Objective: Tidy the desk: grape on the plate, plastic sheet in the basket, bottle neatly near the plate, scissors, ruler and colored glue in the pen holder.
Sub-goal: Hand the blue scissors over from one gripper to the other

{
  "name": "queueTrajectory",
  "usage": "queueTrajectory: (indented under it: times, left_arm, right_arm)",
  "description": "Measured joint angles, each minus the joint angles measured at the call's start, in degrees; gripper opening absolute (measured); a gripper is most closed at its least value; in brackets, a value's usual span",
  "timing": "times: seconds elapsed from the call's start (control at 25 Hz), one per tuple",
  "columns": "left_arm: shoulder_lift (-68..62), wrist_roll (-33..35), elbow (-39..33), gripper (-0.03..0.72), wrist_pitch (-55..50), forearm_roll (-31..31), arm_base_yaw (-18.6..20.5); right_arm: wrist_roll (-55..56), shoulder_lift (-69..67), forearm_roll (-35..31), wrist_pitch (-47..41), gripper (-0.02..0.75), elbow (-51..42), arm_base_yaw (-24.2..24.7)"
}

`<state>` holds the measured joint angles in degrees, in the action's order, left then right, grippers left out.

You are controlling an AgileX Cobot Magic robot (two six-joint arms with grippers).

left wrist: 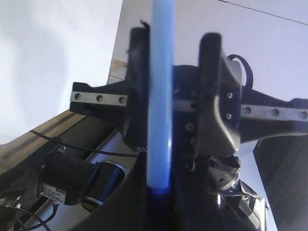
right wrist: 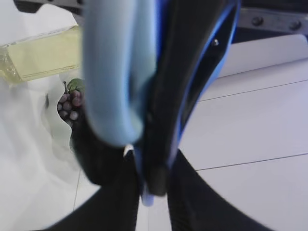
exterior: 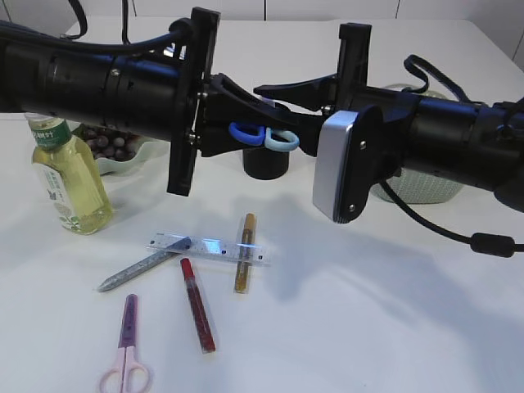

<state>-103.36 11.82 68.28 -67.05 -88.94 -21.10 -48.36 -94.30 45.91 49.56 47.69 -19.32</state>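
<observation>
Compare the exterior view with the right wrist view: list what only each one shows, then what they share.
Only the exterior view shows the black pen holder, the clear ruler, the gold, red and silver glue pens, the pink scissors and the pale basket, all on the white table.

Only the right wrist view shows the close contact: the left end effector pressed against the blue scissors' handle loop.

Both show the blue scissors, the bottle and the grapes on the plate.
</observation>
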Motion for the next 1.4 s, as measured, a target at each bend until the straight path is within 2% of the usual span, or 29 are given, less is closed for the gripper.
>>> queueTrajectory:
  times: [0.12,0.24,1.4]
  left_arm:
    - [0.0,0.0,0.0,0.044,-0.1,0.0,0.0]
    - [0.0,0.1,0.0,0.044,-0.1,0.0,0.0]
    - [0.0,0.1,0.0,0.045,-0.1,-0.3,0.0]
  right_arm:
    - [0.0,0.0,0.9,0.0,0.137,0.0,0.0]
    - [0.0,0.0,1.2,0.0,0.113,0.0,0.0]
    - [0.1,0.0,1.3,0.0,0.078,0.0,0.0]
